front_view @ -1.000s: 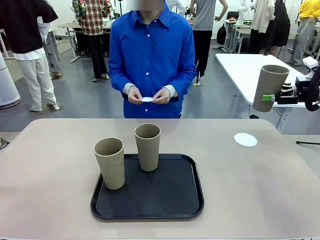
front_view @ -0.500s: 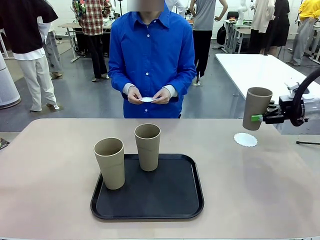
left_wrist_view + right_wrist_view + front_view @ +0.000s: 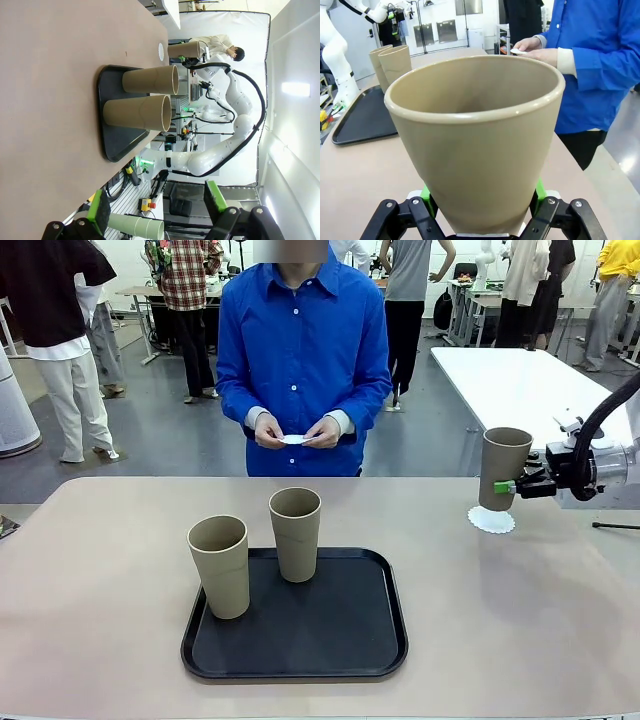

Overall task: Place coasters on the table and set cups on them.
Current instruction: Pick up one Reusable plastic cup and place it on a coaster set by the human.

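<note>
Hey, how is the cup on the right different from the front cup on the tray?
The right cup is clamped in the right pincer; the front tray cup stands free. The right cup is at the white coaster on the table, contact unclear; the front tray cup rests on the black tray with no coaster under it. Both are upright khaki tumblers of the same shape.

You cannot tell whether the cup (image 3: 503,468) rests on the coaster (image 3: 492,521) or hangs just above it; its base covers the coaster's far part. The white scrap (image 3: 294,439) between the person's hands (image 3: 327,431) is too small to identify.
</note>
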Action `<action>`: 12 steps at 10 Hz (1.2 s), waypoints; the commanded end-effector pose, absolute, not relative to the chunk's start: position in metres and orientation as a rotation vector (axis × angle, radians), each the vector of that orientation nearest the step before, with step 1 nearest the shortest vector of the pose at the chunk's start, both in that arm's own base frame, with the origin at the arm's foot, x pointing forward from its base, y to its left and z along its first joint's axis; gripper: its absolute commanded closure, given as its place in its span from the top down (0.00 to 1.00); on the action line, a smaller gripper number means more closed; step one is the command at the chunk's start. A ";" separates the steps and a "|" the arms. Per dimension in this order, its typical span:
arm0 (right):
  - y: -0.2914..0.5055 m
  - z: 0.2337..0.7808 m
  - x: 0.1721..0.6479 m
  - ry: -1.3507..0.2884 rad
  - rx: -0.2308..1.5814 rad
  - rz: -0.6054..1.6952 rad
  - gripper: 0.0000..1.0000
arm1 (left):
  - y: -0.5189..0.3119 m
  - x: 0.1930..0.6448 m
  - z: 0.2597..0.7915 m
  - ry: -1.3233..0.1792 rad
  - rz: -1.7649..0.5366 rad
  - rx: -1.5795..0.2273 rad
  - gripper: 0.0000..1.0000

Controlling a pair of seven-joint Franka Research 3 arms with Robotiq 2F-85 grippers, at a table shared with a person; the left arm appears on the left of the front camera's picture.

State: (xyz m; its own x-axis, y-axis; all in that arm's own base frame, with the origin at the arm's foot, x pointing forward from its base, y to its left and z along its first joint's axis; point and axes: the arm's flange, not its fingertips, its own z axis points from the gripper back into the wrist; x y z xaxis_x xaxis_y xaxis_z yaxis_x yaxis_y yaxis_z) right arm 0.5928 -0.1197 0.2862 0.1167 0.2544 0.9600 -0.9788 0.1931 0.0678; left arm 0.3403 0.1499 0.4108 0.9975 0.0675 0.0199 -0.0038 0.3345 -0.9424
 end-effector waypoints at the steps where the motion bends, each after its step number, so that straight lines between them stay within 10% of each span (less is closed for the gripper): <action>1: -0.119 0.287 0.592 -1.028 0.932 1.125 0.83 | 0.151 0.339 0.413 -0.064 0.042 -1.239 1.00; 12: -0.125 0.260 0.605 -1.137 1.031 1.151 0.83 | 0.151 0.339 0.413 -0.064 0.042 -1.239 1.00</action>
State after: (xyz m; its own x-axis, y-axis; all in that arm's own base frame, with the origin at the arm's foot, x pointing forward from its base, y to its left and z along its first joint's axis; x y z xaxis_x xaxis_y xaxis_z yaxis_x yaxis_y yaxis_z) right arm 0.5944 -0.1254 0.2607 0.0826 0.1510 0.9851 -0.9895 0.1300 0.0630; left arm 0.3403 0.1499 0.4108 0.9975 0.0675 0.0199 -0.0038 0.3346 -0.9424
